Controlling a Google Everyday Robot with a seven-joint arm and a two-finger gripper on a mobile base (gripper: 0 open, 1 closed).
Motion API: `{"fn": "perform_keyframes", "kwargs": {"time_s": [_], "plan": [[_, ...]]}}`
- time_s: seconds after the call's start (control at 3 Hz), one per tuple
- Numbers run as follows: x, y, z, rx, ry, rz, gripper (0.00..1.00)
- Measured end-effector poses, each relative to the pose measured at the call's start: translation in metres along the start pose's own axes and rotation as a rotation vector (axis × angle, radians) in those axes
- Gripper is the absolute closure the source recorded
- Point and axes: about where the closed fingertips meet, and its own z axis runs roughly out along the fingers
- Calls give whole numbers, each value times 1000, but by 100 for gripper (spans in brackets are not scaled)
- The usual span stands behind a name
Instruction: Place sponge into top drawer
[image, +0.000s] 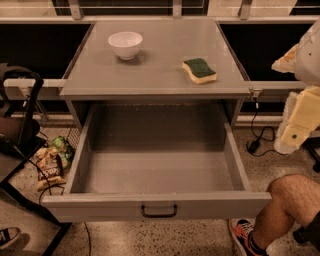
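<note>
The sponge (199, 70), dark green on top with a pale yellow body, lies on the right side of the grey cabinet top (160, 60). The top drawer (155, 172) is pulled fully open below it. It is wide, deep and grey inside, with a black pull handle (159, 211) at the centre of its front panel. Nothing lies in it. My gripper (295, 131), cream and white, hangs at the right edge of the view. It is to the right of the cabinet, apart from the sponge and higher than the cabinet top.
A white bowl (125, 44) stands on the back left of the cabinet top. A person's bare leg and shoe (280, 210) are at the lower right, close to the drawer's front corner. A black frame (22, 130) and snack bags (50, 165) are on the left. A cable (257, 140) lies on the floor at the right.
</note>
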Motion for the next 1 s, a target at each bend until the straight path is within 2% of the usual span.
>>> {"fn": "perform_keyframes", "kwargs": {"time_s": [0.33,0.67,1.0], "plan": [[0,-3,1,7,-6,4,0],[6,-26,6,64,-56,43,0],[14,-75,19,134,-179,159,0]]}}
